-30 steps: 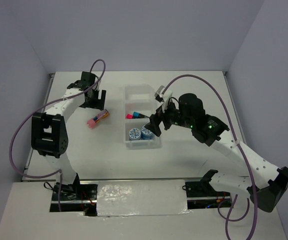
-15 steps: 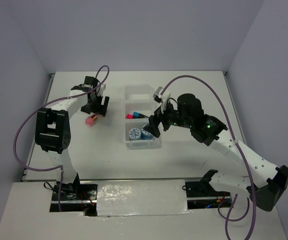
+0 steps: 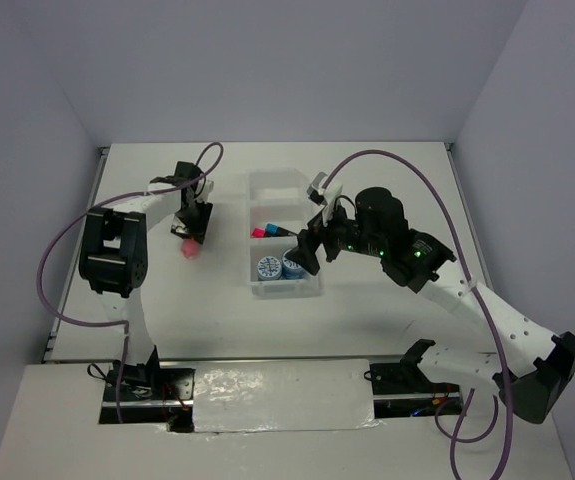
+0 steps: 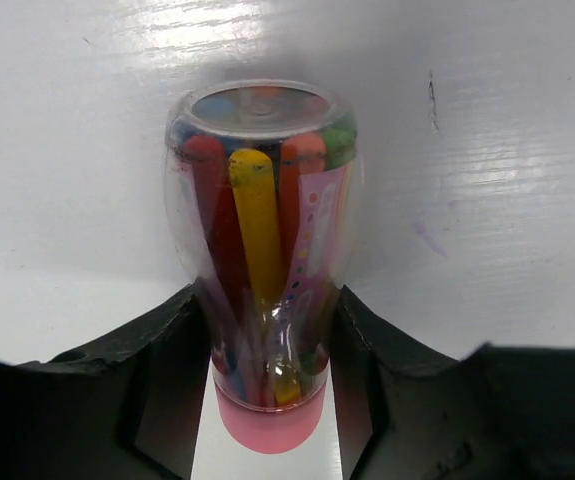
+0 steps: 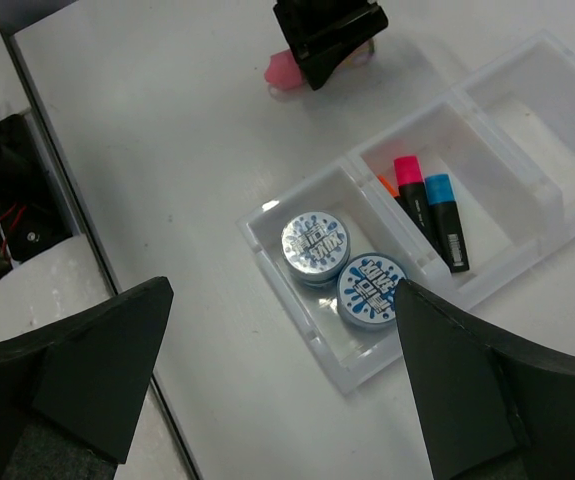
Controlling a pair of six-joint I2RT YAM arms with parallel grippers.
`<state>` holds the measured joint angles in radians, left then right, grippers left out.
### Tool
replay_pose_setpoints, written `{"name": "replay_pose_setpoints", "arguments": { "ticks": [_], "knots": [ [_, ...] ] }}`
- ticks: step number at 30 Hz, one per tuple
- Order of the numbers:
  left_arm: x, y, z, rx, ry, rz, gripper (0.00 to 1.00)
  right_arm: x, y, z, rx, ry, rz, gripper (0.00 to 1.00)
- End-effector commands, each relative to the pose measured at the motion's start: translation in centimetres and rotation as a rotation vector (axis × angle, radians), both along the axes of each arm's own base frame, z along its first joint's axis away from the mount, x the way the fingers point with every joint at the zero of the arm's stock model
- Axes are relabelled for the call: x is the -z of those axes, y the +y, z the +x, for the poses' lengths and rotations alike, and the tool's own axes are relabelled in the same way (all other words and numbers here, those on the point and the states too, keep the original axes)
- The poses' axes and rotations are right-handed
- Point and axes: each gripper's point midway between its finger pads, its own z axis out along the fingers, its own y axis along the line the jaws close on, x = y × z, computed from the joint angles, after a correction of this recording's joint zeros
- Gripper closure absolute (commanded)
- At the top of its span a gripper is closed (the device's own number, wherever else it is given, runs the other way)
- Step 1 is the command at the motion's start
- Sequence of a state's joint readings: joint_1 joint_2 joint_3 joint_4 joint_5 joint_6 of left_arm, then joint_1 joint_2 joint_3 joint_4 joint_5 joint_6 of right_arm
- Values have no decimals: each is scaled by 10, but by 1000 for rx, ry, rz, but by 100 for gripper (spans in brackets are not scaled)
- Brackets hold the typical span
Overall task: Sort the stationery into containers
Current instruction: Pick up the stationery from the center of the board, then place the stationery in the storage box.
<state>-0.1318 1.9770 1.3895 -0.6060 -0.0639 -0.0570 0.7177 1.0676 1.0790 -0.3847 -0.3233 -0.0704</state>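
Pinching the pink tube (image 4: 265, 250) on the desk (image 4: 497, 200) are the left fingers (image 4: 167, 390); right fingers (image 5: 87, 370) spread above tray (image 5: 257, 222), rolls (image 5: 315, 243), markers (image 5: 437, 215).

pink tube (image 3: 184, 247): in the top view mostly under the left gripper (image 3: 191, 232); only its pink end shows.
orange marker (image 5: 383, 185): only a sliver of cap shows beside the pink marker (image 5: 412, 185).
tray (image 5: 507, 165): far compartment cut off by the right wrist view's edge.
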Motion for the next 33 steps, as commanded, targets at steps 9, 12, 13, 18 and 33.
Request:
{"name": "replay_pose_setpoints", "arguments": {
  "ticks": [9,12,13,18,33],
  "knots": [
    [-99,-50,-24,78,-224,-186,100,-42,-12,34,327,51,215,0],
    [-142,-90,-41,160,-310,-426,100,-47,-9,40,434,198,354,0],
    [-155,-107,-51,202,-316,-533,100,-50,-7,39,432,222,387,0],
    [-220,-156,-97,424,-443,-849,100,-78,9,31,394,346,628,2],
    [-309,-210,-180,712,-642,-1219,100,-57,70,28,368,410,621,8]
  ]
}}
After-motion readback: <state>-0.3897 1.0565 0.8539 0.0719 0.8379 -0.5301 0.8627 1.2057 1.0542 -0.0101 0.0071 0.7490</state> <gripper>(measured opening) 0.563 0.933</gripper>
